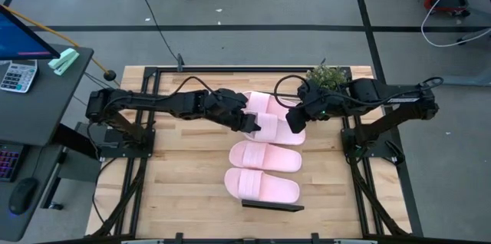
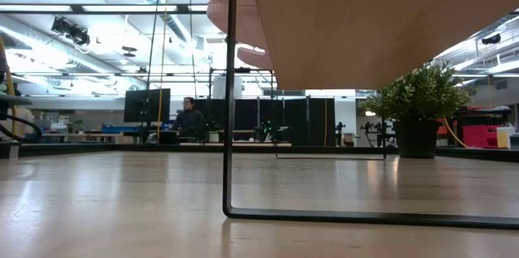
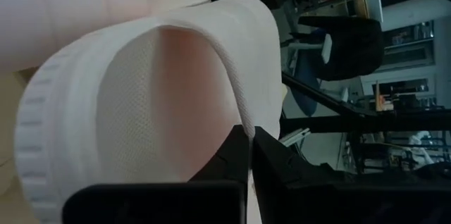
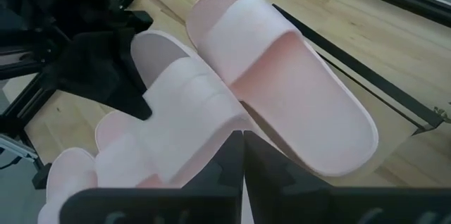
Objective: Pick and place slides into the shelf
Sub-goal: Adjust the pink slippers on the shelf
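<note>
Four pale pink slides lie in a row down the middle of the table. The two near ones [image 1: 265,156] [image 1: 261,186] rest sole-down. The far one [image 1: 259,103] [image 4: 282,76] lies flat beside the shelf's thin black frame [image 4: 352,62]. The third slide [image 1: 278,127] [image 4: 183,111] sits between both grippers, overlapping the far one. My left gripper [image 1: 251,123] [image 3: 249,155] is shut on it from the left, and my right gripper [image 1: 295,118] [image 4: 243,155] from the right. The low view looks under the shelf's pale panel [image 2: 365,23] and black leg [image 2: 231,88]. My left gripper pinches the free edge of the slide's wide strap [image 3: 243,115] between its two fingers, one inside the arch and one outside, slanting down from the table's left. My right gripper is shut on the slide's side edge near the strap's root [image 4: 229,127], coming from the table's right and slanting down. The slide sits tilted, partly over the far slide; whether it is clear of the shelf I cannot tell.
A potted plant [image 1: 328,75] [image 2: 418,100] stands at the table's far right, close behind my right arm. A black end bar [image 1: 272,206] lies just past the nearest slide. Bare wood stretches left and right of the row. A person [image 2: 190,120] sits in the room beyond.
</note>
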You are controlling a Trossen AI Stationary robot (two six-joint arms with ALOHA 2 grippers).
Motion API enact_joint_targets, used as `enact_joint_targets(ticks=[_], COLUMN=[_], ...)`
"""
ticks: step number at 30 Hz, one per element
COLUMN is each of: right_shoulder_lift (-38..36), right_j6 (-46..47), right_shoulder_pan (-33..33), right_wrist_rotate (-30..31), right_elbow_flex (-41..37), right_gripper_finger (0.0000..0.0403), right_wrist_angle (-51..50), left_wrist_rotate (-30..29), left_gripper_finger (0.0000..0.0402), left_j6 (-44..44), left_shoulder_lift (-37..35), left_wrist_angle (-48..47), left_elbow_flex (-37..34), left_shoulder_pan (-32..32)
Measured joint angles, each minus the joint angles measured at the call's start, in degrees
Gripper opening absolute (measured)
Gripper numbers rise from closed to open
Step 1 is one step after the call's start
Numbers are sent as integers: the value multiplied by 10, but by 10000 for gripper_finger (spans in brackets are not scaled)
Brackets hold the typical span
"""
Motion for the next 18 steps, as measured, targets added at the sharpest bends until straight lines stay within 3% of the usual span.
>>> enact_joint_targets(ticks=[18], right_shoulder_lift=[0], right_j6=[-2], right_shoulder_pan=[0], right_wrist_rotate=[0], right_elbow_flex=[0], right_gripper_finger=[17], right_wrist_angle=[1], left_wrist_rotate=[12], left_gripper_finger=[15], left_j6=[-3], left_shoulder_lift=[-2], left_wrist_angle=[16], left_elbow_flex=[-1], left_shoulder_pan=[0])
